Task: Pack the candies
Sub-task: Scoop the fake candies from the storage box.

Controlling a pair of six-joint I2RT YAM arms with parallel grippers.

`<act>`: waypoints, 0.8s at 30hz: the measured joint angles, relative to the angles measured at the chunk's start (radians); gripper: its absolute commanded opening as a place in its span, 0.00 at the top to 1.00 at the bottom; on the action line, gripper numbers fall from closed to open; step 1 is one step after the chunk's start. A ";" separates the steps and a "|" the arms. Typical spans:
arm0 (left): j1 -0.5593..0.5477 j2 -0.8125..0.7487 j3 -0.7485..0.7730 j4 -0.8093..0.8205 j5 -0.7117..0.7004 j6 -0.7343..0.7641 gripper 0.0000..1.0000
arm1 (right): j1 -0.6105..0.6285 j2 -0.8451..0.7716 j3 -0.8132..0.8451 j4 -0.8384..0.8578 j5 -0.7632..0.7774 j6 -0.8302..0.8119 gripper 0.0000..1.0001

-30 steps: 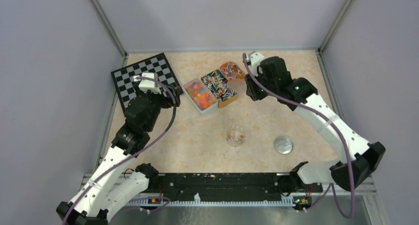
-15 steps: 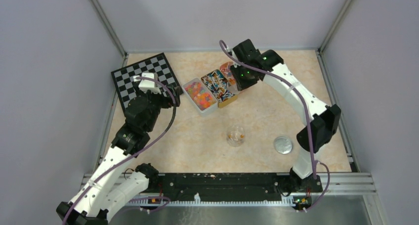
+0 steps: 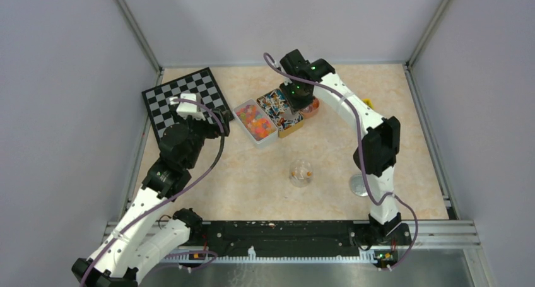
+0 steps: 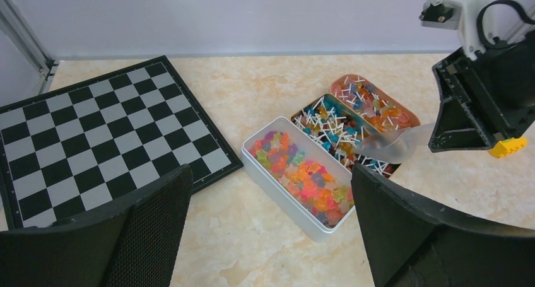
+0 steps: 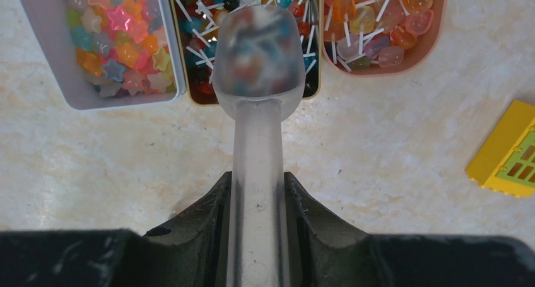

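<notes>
The candies lie in three trays: star-shaped ones (image 4: pixel 303 173) in a white tray (image 3: pixel 241 118), stick candies (image 5: pixel 195 9) in a middle tin (image 3: pixel 291 130), and more (image 5: pixel 372 16) in a pink tray (image 5: pixel 435 22). My right gripper (image 5: pixel 257 180) is shut on the handle of a translucent scoop (image 5: pixel 258 53). The scoop's bowl hangs over the middle tin; blurred colours show through it. My left gripper (image 4: pixel 270 173) stands open and holds nothing, just short of the white tray. A clear cup (image 3: pixel 301 172) with a few candies stands nearer the arms' bases.
A checkerboard (image 3: pixel 183 98) lies at the back left beside my left arm. A yellow block with green squares (image 5: pixel 508 151) lies right of the trays. A round silver lid (image 3: pixel 359 185) sits right of the cup, partly behind my right arm.
My right arm has swung left with the scoop, from over the pink tray to over the middle tin. The left arm has not moved.
</notes>
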 measured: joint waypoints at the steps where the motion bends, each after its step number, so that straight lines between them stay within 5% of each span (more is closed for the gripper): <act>1: 0.000 0.000 0.000 0.000 0.000 0.000 0.01 | 0.000 0.012 0.006 0.000 0.001 0.000 1.00; 15: 0.000 0.000 -0.001 0.000 -0.002 0.000 0.01 | 0.005 0.081 0.003 -0.002 0.034 -0.008 1.00; 24: 0.000 0.000 -0.002 0.000 -0.002 0.000 0.01 | 0.005 0.062 -0.179 0.145 0.029 -0.005 1.00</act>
